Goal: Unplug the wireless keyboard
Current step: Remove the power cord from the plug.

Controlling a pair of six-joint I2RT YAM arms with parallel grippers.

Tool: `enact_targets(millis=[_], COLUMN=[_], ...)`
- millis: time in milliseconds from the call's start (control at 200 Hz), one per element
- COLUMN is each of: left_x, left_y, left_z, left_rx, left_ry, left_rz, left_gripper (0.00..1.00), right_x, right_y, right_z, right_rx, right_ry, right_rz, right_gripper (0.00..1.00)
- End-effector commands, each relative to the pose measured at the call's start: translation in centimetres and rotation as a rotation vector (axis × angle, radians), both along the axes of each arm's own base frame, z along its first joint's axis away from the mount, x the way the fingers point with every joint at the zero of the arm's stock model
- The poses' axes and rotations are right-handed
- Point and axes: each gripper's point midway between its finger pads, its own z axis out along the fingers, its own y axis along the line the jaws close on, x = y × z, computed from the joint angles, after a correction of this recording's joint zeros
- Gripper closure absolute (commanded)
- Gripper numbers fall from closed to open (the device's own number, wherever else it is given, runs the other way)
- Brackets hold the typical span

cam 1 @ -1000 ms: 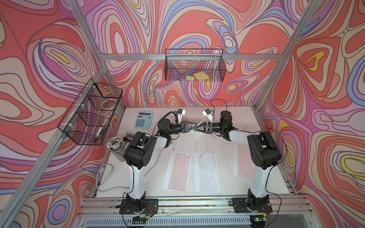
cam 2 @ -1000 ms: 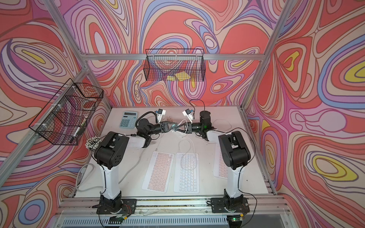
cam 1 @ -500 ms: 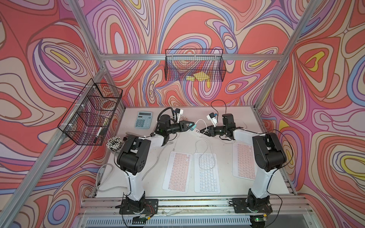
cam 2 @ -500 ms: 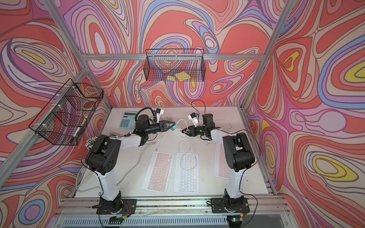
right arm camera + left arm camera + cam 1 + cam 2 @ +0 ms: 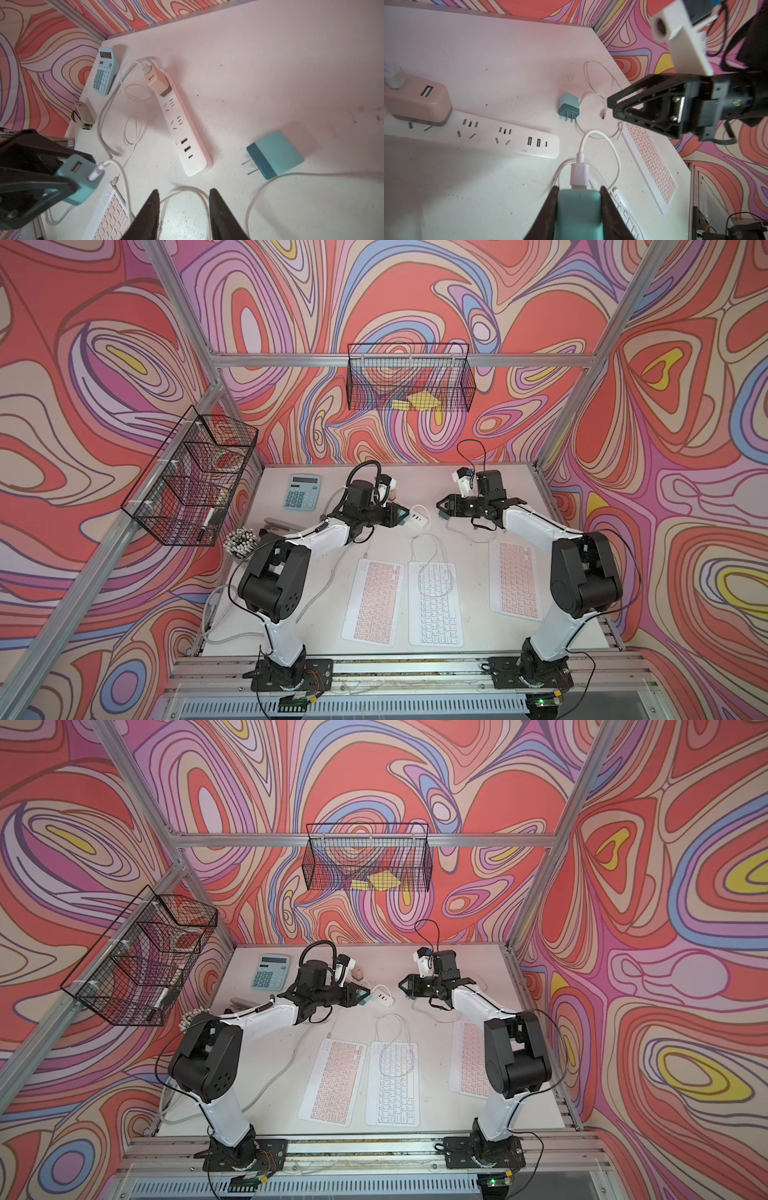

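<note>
Wireless keyboard [image 5: 435, 614]: white, flat at table [image 5: 415, 477] centre.
Left gripper [image 5: 579, 188]: clamped on teal charger [image 5: 578, 214], held clear of power strip [image 5: 488, 135].
Right gripper [image 5: 184, 191]: jaws apart, empty.
Technique: pinch USB plug [image 5: 579, 172], pull straight out, keep charger steady.

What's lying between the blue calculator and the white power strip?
White cords. The right wrist view shows a thick cord and a thin looped cable on the table between the calculator and the power strip.
</note>
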Motion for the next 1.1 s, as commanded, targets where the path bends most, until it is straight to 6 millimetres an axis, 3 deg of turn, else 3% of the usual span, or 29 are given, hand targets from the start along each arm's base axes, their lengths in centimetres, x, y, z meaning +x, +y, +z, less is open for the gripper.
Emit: enact_targets(millis=[0,200,386,686,756,776,861,1097], left_x=[1.2,2.1,2.1,1.2,1.1,1.0,0.9,0.9], left_y=[0.6,0.9,0.7,1.2,1.2,1.2,1.1,0.6], left_z=[0.4,0.5,1.5,2.3,2.4,2.4,2.5,2.2], left_rx=[0.073,0.071,0.011,-0.019,-0.026,-0.028,-0.034,-0.049], left_ry=[-0.060,-0.078,-0.115,-0.140,-0.142,-0.141,-0.146,-0.140], left_rz=[0.053,0.109,0.126,0.139,0.141,0.141,0.147,0.137], left_gripper=[1.00,1.00,1.00,1.00,1.00,1.00,1.00,1.00], right_x=[0.1,-1.5,-2.3,-1.6,-1.4,-1.2,-1.1,-0.9], right_y=[-0.5,3.6,7.1,9.4,9.7,9.9,10.3,11.1], right_z=[3.2,5.3,4.5,2.1,2.3,1.0,0.2,-0.7], right_rx=[0.077,0.240,0.337,0.419,0.437,0.430,0.430,0.453], right_ry=[0.016,0.102,0.147,0.218,0.223,0.250,0.283,0.308], right_rz=[-0.101,-0.083,-0.111,-0.164,-0.166,-0.172,-0.179,-0.185], right_gripper=[0.62,0.67,0.69,0.69,0.69,0.69,0.68,0.67])
